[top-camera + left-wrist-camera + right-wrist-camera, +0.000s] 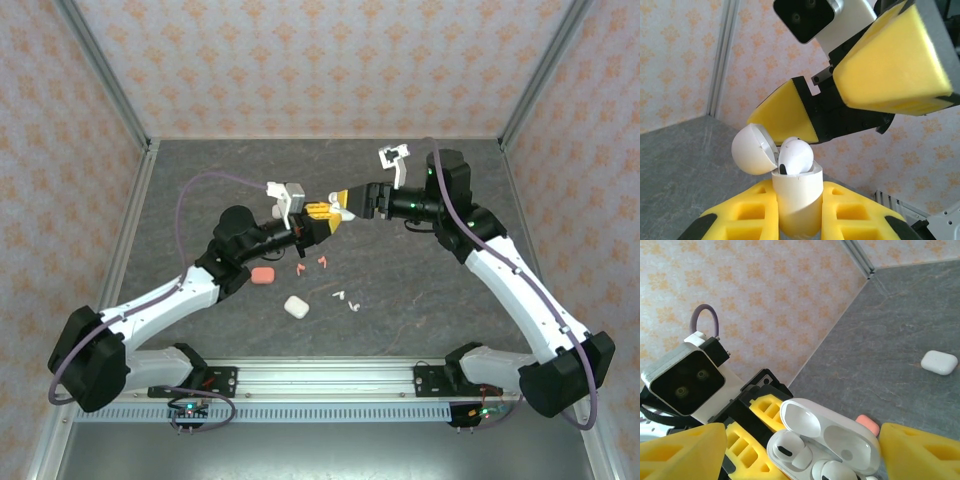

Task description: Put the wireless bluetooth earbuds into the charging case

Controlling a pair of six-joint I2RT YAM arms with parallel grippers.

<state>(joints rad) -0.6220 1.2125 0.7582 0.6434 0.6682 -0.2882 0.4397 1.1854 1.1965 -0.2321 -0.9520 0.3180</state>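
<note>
Sitting in the sockets of an open white charging case [797, 205], two white earbuds [787, 452] are lying side by side, rounded heads up. The lid [840, 440] is hanging back on its hinge, its two hollows showing. In the left wrist view the case is standing upright at bottom centre, with one earbud head rising above its rim.

The left gripper [322, 215] is clamping the case body, its yellow fingers [747, 217] pressing in from both sides. The right gripper [347, 203] is facing it tip to tip, its yellow fingers [682, 455] standing well apart, one at each lower corner of the right wrist view. The case is showing between them, held only by the left gripper.

In the top view both grippers are meeting above the middle of the grey table [430, 290]. The left arm is reaching from the lower left up and to the right, forearm nearly level. The right arm is rising from the lower right, bending at the upper right and turning its forearm leftward.

On the table below them, two salmon-pink earbuds [300, 268] are lying near each other. A closed pink case [263, 275] is lying just left of them, and a closed white case [295, 307] is lying lower down. Two more white earbuds [340, 296] are resting to the right of that white case.
</note>
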